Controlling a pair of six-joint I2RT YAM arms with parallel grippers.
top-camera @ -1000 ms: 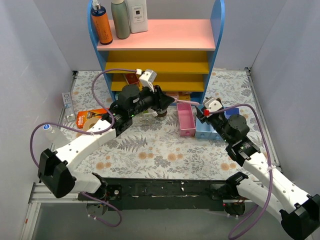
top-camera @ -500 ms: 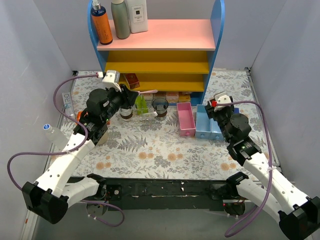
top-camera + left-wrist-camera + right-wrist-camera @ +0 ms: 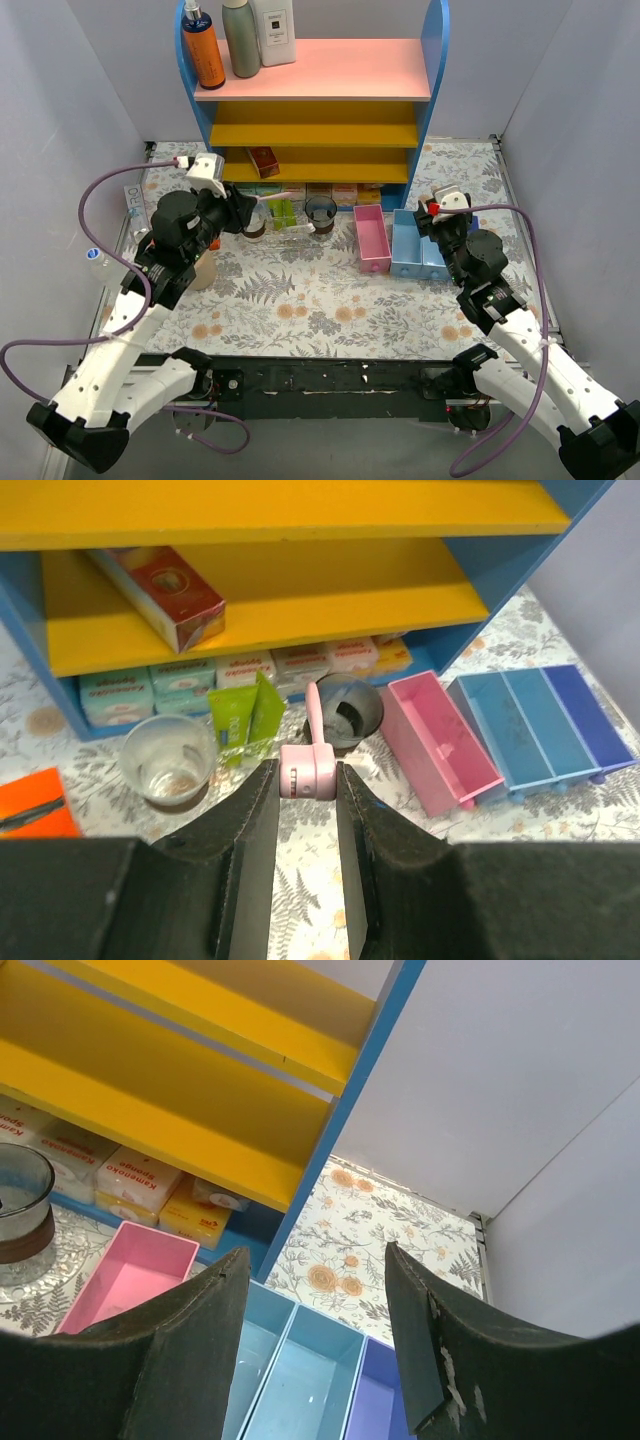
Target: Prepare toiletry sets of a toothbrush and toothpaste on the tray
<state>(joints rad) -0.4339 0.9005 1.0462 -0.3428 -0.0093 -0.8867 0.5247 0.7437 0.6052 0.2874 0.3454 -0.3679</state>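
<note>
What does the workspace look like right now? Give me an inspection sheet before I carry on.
Surface: floral table cover; nothing spilled seen.
Job's things: toothbrush, pink, in the left gripper; green tube between a clear cup and a dark cup; the tray's outline cannot be made out.
Clutter: pink bin and blue bin, both empty; orange packet.
Grippers: left gripper shut on the toothbrush; right gripper open, empty, over the blue bin.
Cables: purple cables loop off both arms, away from the cups.
Surroundings: shelf with bottles on top, soap boxes beneath.
</note>
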